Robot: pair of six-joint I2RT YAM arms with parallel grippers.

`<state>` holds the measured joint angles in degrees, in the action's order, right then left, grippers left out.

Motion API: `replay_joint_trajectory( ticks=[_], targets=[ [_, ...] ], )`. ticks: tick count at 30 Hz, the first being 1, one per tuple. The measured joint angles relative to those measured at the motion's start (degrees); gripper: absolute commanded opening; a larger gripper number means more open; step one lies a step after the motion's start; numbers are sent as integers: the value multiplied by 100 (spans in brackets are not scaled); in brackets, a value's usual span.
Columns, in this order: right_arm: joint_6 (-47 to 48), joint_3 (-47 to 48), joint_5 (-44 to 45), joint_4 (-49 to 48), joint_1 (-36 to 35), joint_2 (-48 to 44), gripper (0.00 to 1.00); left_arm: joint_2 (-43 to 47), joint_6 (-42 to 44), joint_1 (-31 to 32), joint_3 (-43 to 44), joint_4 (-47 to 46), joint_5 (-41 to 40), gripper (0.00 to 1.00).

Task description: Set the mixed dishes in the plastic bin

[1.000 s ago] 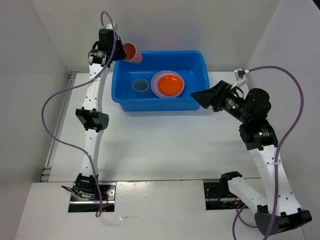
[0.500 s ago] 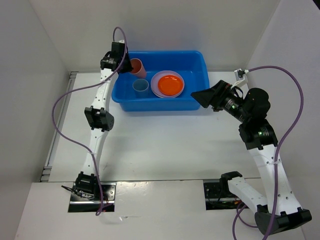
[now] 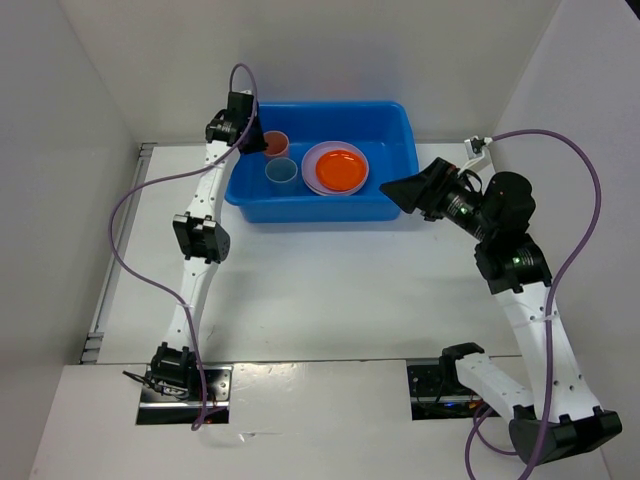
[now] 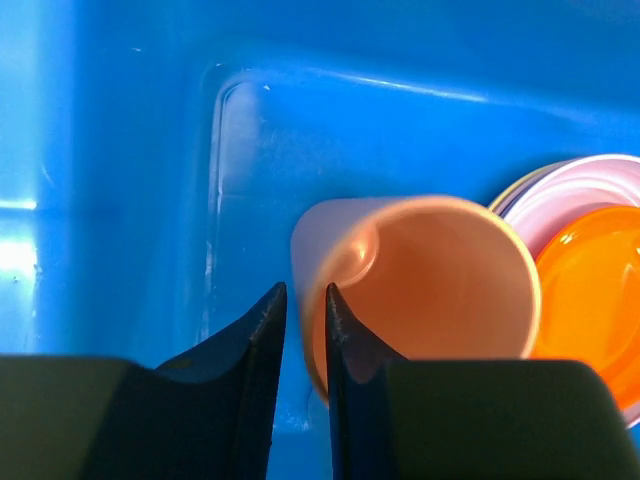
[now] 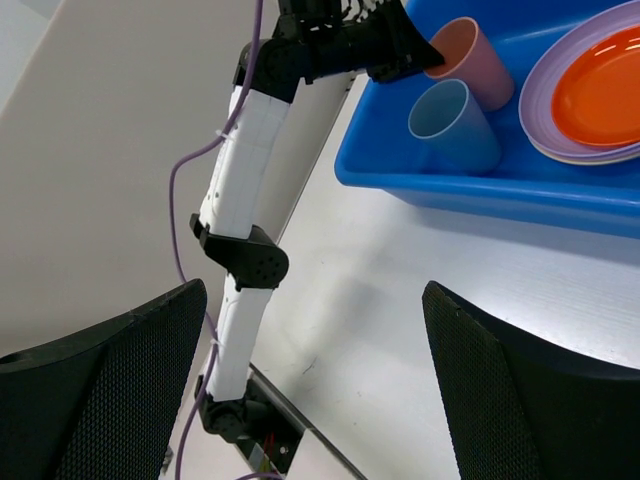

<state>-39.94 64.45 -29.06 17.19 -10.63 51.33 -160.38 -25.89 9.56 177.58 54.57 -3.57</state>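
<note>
Carrying the bright blue plastic bin [image 3: 310, 208] at the far edge of the white counter [image 3: 320, 290], a little left of centre. Stretching the left arm [image 3: 198, 215] up the counter's left side to the bin's left end, and bending the right arm [image 3: 525, 300] in from the near right corner toward the bin's right end. Lying stacked in the middle of the bin: a lavender plate [image 5: 545, 110] with a smaller orange plate [image 3: 341, 168] on top, and the thin edge of a yellow plate [image 4: 503, 198] peeking out beneath. Standing mouth up just left of the stack, the blue cup [image 3: 281, 171]. Standing upright in the bin's far-left part, right beside the blue cup, the salmon-pink cup [image 4: 430, 280]. Loosely either side of that cup's wall at the rim, the slightly opened fingers of the left gripper [image 4: 302, 300]. Hovering over the counter by the bin's right end, the right gripper [image 5: 312, 290], its fingers spread wide and holding nothing.
</note>
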Motion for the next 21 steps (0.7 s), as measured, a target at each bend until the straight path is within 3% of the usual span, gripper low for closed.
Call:
replay_joint_trajectory(
  ticks=[3,10,11,14,15,17,21],
  targets=[
    [0,0,0,0,0,33,93,0,-2,2,0,-20,7,39],
    [0,0,0,0,0,59,93,2,-4,2,0,-168,46,46],
    [0,0,-2,0,0,66,93,9,-2,2,0,-175,48,55],
    [0,0,-4,0,0,76,93,72,2,2,0,-160,48,65],
    [0,0,-4,0,0,76,95,116,20,2,0,-151,50,72],
    [13,0,-4,2,0,79,98,251,61,2,0,-96,46,100],
    [44,0,85,63,0,74,100,734,68,2,0,122,0,100]
  ],
)
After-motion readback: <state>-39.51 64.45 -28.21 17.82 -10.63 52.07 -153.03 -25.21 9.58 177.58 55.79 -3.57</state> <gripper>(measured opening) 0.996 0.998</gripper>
